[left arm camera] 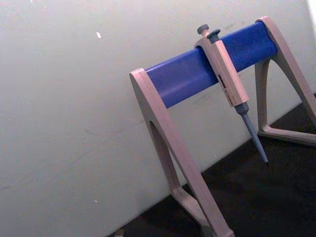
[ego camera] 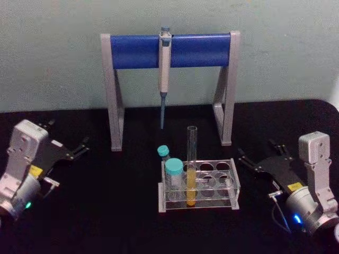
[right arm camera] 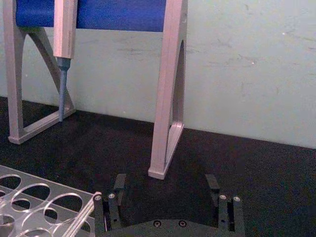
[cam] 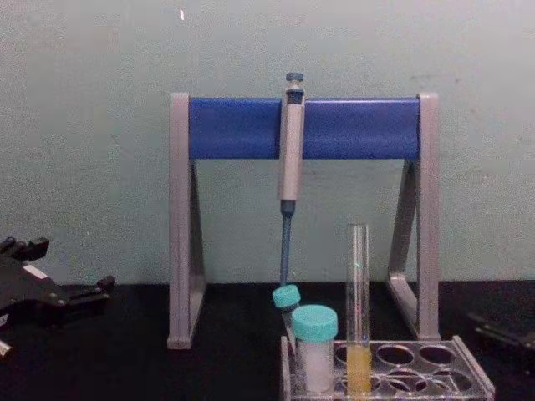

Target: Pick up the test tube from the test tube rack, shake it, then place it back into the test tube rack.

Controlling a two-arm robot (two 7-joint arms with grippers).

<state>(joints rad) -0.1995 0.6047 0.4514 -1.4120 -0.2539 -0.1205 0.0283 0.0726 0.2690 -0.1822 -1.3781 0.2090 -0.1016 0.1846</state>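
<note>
The test tube is a tall clear tube with yellow-orange liquid in its lower part. It stands upright in the low clear test tube rack at the table's middle, and in the chest view the test tube rises well above the rack. My left gripper rests open far to the left of the rack, holding nothing. Just right of the rack, my right gripper also stands open; in the right wrist view its fingers are spread wide, with a rack corner beside them.
Two teal-capped white vials sit at the rack's left end. Behind the rack stands a grey-and-blue pipette stand with a pipette hanging from its bar. The black table ends at a pale wall.
</note>
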